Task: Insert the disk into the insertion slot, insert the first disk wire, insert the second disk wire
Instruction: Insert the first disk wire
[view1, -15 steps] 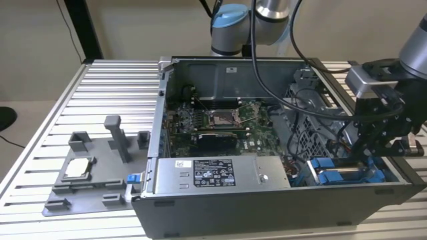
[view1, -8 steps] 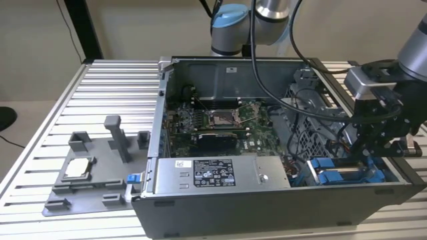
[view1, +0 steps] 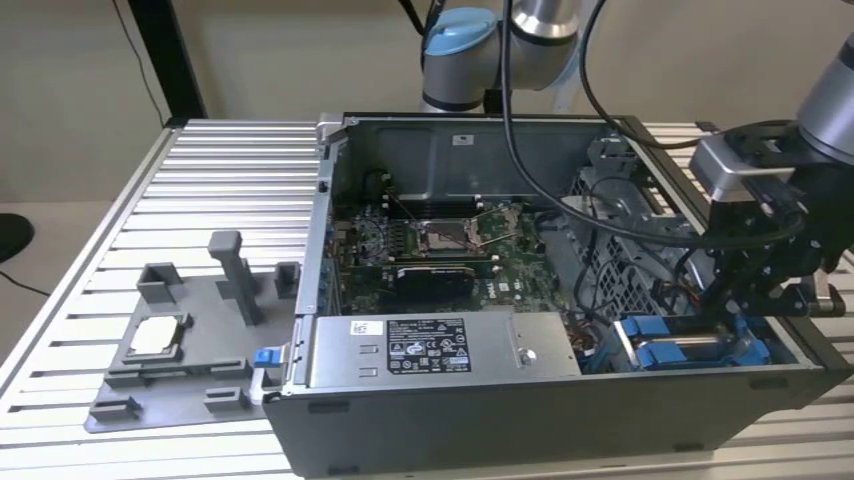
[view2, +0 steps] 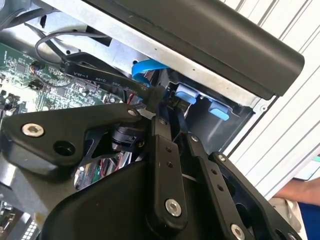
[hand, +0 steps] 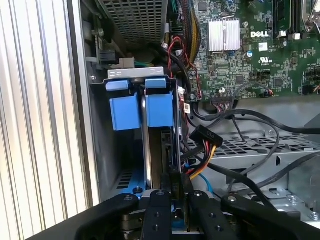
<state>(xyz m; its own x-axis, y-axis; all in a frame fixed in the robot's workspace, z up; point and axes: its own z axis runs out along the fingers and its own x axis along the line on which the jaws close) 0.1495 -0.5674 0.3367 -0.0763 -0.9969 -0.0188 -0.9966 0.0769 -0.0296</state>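
A: So how far along is it?

B: Well along, I'd judge. One open computer case (view1: 467, 150) lies on the slatted table (view1: 200, 180). One arm (view1: 834, 100) reaches down into the case's corner at the exterior view's right. The disk (hand: 160, 107) sits in the insertion slot (hand: 120, 160) with the blue end of its carrier showing, so that first step looks done.

A: And the two wires?

B: The hand (hand: 176, 194) is pressed together on a black plug (hand: 175, 182), close against the disk's edge. I cannot tell whether either wire is seated yet, so I'd count both as open.

A: Give me the tally, biggest first.

B: One table, one case, one arm. Then one grey power-supply box (view1: 427, 345) and one grey fixture tray (view1: 174, 390) beside the case. Smaller again are two blue carrier tabs (hand: 124, 107) side by side, one hand, one flat blue cable (view2: 145, 67) and one black plug.
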